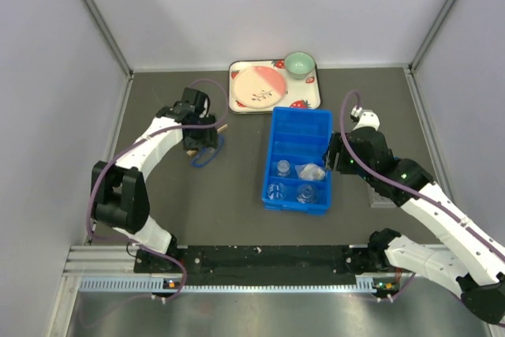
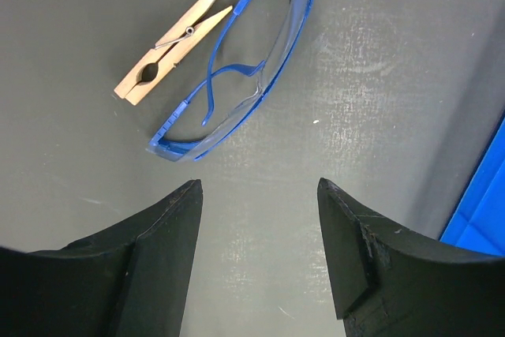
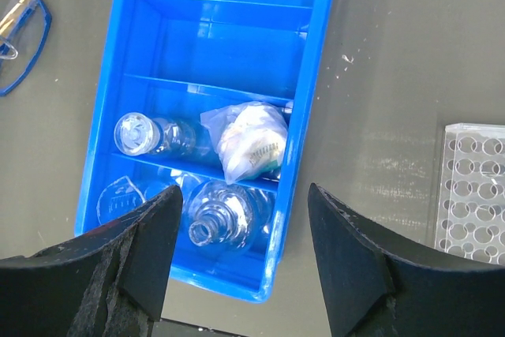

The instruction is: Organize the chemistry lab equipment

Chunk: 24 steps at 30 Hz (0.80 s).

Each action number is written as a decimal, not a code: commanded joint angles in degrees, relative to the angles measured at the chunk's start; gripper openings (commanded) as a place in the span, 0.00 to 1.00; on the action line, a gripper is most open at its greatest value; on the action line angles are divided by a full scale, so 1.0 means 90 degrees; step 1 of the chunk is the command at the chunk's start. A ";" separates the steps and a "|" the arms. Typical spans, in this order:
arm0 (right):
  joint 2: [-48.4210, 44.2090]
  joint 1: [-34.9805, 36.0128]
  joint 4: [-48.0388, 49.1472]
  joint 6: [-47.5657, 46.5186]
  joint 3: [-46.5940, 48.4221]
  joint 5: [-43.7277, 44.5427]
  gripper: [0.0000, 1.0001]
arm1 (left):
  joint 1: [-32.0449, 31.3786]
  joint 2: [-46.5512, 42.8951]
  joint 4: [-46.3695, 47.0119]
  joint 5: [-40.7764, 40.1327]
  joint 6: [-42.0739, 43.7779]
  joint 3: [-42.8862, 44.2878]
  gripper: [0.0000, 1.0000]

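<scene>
Blue-framed clear safety glasses point(image 2: 237, 69) lie on the dark table beside a wooden clothespin point(image 2: 177, 41). My left gripper point(image 2: 259, 187) hangs open just short of the glasses, with only bare table between its fingers. From above, the left gripper point(image 1: 196, 147) is over the glasses point(image 1: 208, 155). A blue divided bin point(image 3: 229, 45) holds two clear glass flasks point(image 3: 150, 133) point(image 3: 225, 215), a small beaker point(image 3: 118, 199) and a bagged white item point(image 3: 252, 140). My right gripper point(image 3: 245, 191) stands open and empty above the middle of the bin's right edge. A clear tube rack point(image 3: 473, 195) lies to the right.
A strawberry-print tray point(image 1: 241, 104) with a pink plate point(image 1: 259, 86) and a green bowl point(image 1: 299, 63) sits at the back, just behind the bin point(image 1: 300, 120). The right arm covers most of the tube rack point(image 1: 384, 197). Grey walls close in three sides.
</scene>
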 commanded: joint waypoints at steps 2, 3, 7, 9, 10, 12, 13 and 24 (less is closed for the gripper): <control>0.0001 -0.0038 0.0280 -0.0010 -0.0026 -0.0062 0.66 | 0.0142 0.0186 0.0404 0.0266 0.0119 -0.0014 0.65; 0.0011 -0.0038 0.0289 -0.0010 -0.0036 -0.0052 0.66 | 0.0191 0.0264 0.0404 0.0275 0.0129 -0.0014 0.65; -0.0008 -0.0038 0.0299 -0.0010 -0.0065 -0.0033 0.66 | 0.0318 0.0430 0.0472 0.0490 0.0197 -0.0101 0.64; -0.0008 -0.0038 0.0309 -0.0010 -0.0055 -0.0023 0.65 | 0.0386 0.0528 0.0501 0.0559 0.0275 -0.0092 0.63; -0.0018 -0.0048 0.0318 -0.0010 -0.0055 -0.0023 0.66 | 0.0397 0.0557 0.0472 0.0539 0.0304 -0.0072 0.63; -0.0018 -0.0048 0.0328 -0.0010 -0.0065 -0.0003 0.66 | 0.0475 0.0616 0.0453 0.0529 0.0354 -0.0053 0.63; -0.0028 -0.0038 0.0338 0.0000 -0.0075 -0.0003 0.66 | 0.0484 0.0626 0.0462 0.0529 0.0373 -0.0053 0.63; -0.0155 -0.0048 0.0387 0.0019 -0.0221 -0.0003 0.66 | 0.0670 0.1006 0.0482 0.0588 0.0344 -0.0101 0.62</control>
